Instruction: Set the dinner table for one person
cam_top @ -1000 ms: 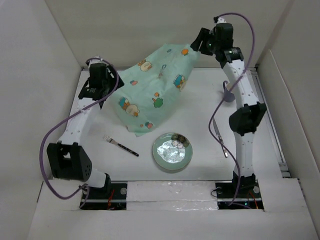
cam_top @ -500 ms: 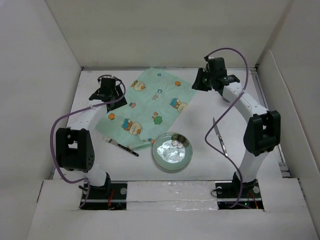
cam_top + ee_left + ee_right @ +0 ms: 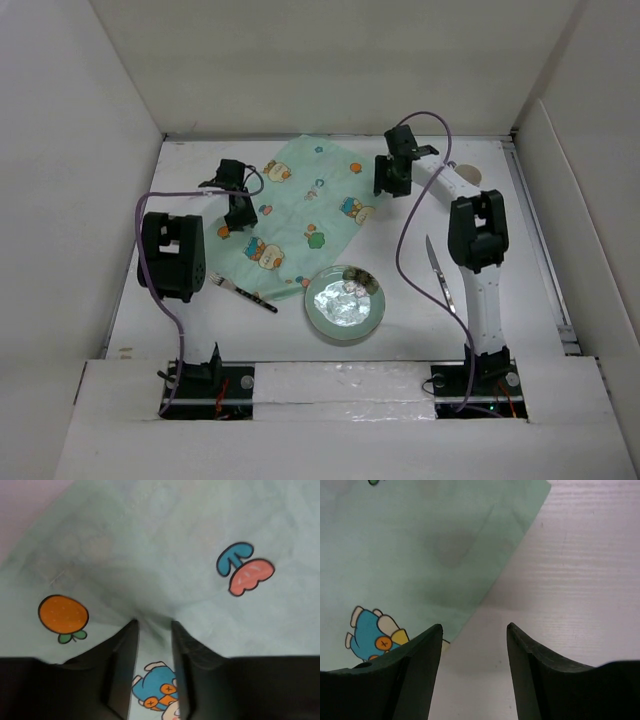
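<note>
While the placemat (image 3: pixel 300 215) is lying flat on the dinner table (image 3: pixel 510 215), we are seeing the right gripper (image 3: pixel 474 627) gaping empty at its edge, the left gripper (image 3: pixel 153 625) narrowed on it (gripping? we cannot tell); plate (image 3: pixel 345 305), fork (image 3: pixel 240 290), knife (image 3: pixel 440 272) are waiting off it.

I'm working in a robot lab cell, not a home: a plain white tabletop (image 3: pixel 520 300) boxed in by bare white walls (image 3: pixel 330 70), left arm (image 3: pixel 172 262) and right arm (image 3: pixel 478 262) bolted at the near edge, purple cables (image 3: pixel 399 245) looping, wiring exposed at the bases (image 3: pixel 203 381).
</note>
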